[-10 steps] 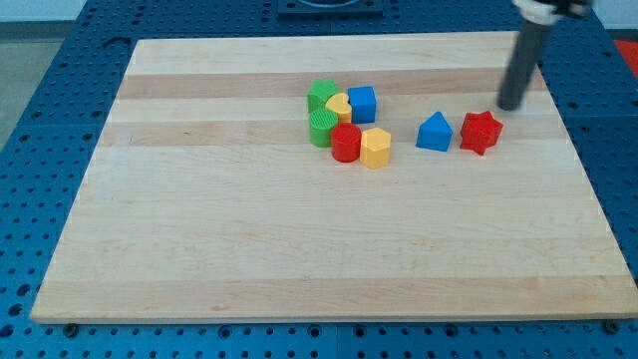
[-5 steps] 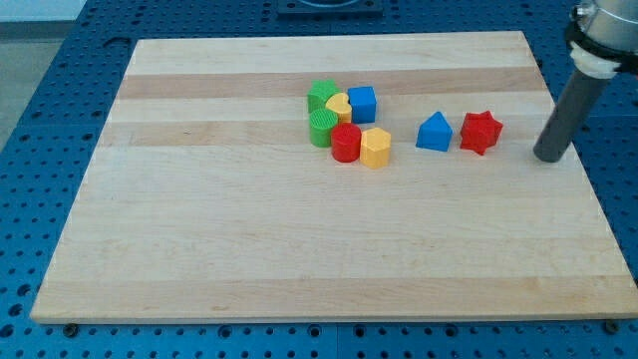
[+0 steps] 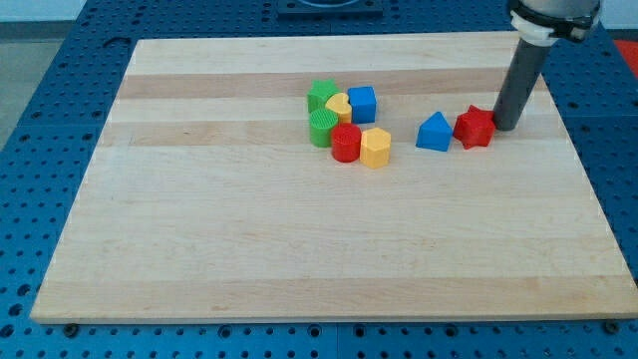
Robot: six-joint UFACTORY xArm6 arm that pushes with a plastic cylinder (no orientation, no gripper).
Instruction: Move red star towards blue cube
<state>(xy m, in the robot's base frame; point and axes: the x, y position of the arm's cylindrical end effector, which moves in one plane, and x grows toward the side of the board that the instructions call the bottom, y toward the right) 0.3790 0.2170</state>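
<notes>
- We carry no pincer, so nothing can open, close or grip; our tool is a plain rod, and my tip (image 3: 504, 127) rests on the board (image 3: 299, 249) against the red star (image 3: 475, 127), on its 3 o'clock side.
- The red star sits right of board centre, just beside the blue triangular block (image 3: 434, 132) at its 9 o'clock.
- The blue cube (image 3: 362, 104) lies at roughly 10 o'clock from the star, in the cluster with the yellow heart (image 3: 340, 105).
- Judgement: pushing toward 9 o'clock drives the star into the blue triangular block; we would want the tip nearer the star's 4 o'clock.
</notes>
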